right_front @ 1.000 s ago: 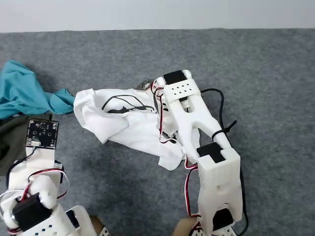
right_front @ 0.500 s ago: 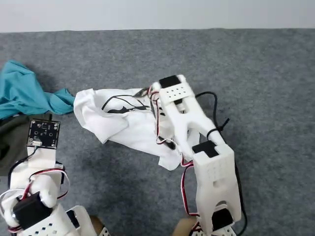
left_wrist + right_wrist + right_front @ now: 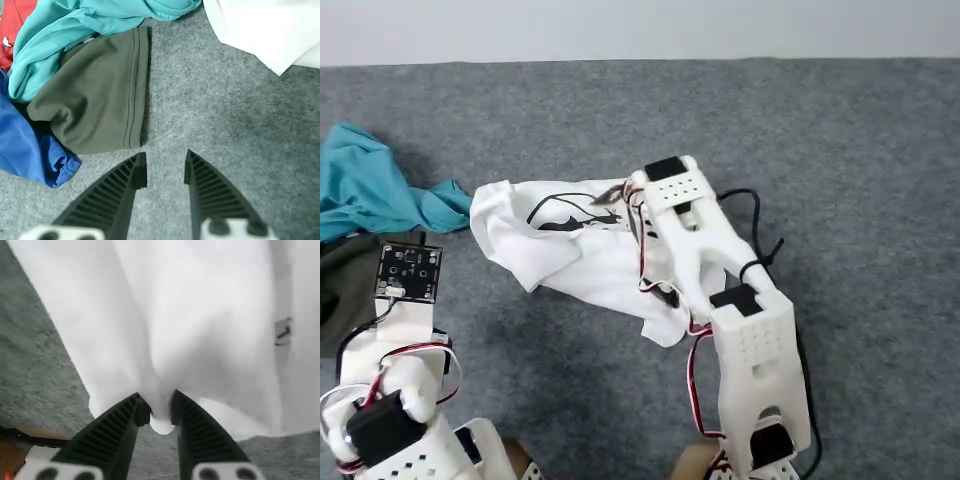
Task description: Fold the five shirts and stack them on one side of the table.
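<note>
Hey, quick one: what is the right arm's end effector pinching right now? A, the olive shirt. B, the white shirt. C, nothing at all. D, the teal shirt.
B: in the right wrist view, the right end effector is closed on a bunched fold of the white shirt.

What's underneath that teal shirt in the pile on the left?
The teal shirt drapes over one end of an olive shirt, and a red shirt peeks out at its edge. How far either runs beneath is covered.
</note>
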Tool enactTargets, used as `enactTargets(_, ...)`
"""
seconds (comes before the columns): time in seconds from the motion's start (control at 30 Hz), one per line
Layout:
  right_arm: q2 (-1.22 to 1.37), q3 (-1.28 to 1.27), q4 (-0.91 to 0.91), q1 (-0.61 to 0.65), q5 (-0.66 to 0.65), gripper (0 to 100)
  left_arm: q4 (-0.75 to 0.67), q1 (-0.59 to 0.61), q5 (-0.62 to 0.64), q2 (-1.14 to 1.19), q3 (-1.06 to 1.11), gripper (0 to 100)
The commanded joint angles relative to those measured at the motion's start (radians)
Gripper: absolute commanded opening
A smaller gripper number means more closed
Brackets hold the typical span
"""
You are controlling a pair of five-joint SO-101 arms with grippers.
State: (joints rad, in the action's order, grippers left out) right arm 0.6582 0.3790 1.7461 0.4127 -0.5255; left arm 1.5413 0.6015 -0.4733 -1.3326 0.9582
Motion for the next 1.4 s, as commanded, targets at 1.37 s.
enactTargets(1.37,-1.147,-0.311,0.042,-0.008,-0.115,1.1,0.192,-0.348,0.236,1.043,-0.977,9)
